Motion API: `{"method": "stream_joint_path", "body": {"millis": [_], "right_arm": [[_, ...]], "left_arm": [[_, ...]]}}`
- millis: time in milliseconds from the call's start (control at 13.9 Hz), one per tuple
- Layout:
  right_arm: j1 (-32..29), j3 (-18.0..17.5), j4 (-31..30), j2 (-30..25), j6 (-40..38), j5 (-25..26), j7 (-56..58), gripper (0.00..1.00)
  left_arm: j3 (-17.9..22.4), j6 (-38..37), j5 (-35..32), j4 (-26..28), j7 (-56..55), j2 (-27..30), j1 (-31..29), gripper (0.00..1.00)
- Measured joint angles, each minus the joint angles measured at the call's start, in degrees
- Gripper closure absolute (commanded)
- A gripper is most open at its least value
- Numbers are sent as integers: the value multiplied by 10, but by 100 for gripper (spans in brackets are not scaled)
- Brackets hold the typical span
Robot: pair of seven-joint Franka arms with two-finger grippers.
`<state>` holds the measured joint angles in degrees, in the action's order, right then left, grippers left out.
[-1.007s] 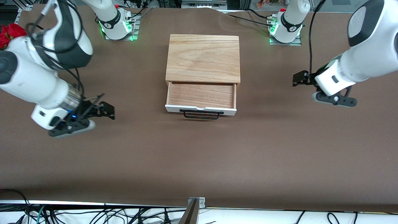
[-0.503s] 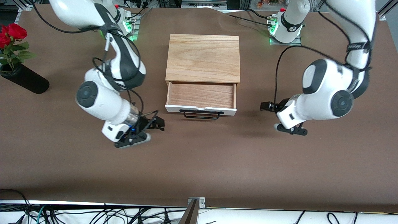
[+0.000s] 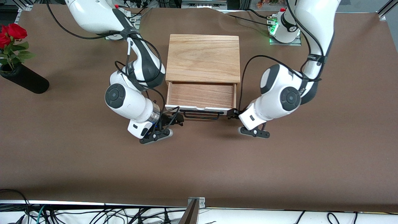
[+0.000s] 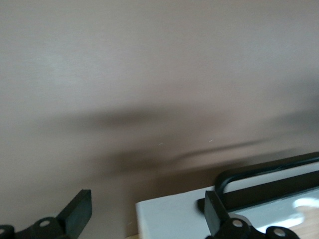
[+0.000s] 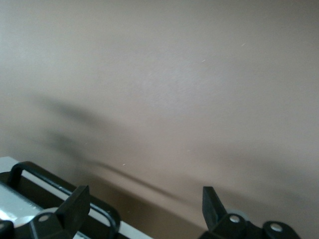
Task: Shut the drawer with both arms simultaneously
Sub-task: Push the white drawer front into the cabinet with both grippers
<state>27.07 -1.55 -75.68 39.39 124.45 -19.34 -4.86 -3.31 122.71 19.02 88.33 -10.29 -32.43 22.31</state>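
The drawer (image 3: pixel 201 95) stands pulled out of the box (image 3: pixel 203 58), mid-counter, toward the edge opposite the arm bases. Its tray is empty. The left claw (image 3: pixel 232 114) sits spread open at the front panel's corner toward the left arm's end, one finger (image 4: pixel 218 217) against the handle (image 3: pixel 201 114). The right claw (image 3: pixel 174 119) sits spread open at the other corner, holding nothing. A black vase (image 3: pixel 25 81) with red roses (image 3: pixel 9 32) stands near the counter (image 3: pixel 199 161) edge at the right arm's end, well apart.

Drawer (image 3: pixel 201 95) light wood, white front, black handle (image 3: pixel 201 115); table (image 3: pixel 199 161) brown; rose (image 3: pixel 12 31) red.
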Motion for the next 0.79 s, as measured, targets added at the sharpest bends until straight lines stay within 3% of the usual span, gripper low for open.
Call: {"method": "stream_joint_path", "body": {"millis": [791], "right_arm": [[13,-9,-1,24,-75,-10,0,0]], "left_arm": [[0,4,61,-27,-20,-31,27,0]]}}
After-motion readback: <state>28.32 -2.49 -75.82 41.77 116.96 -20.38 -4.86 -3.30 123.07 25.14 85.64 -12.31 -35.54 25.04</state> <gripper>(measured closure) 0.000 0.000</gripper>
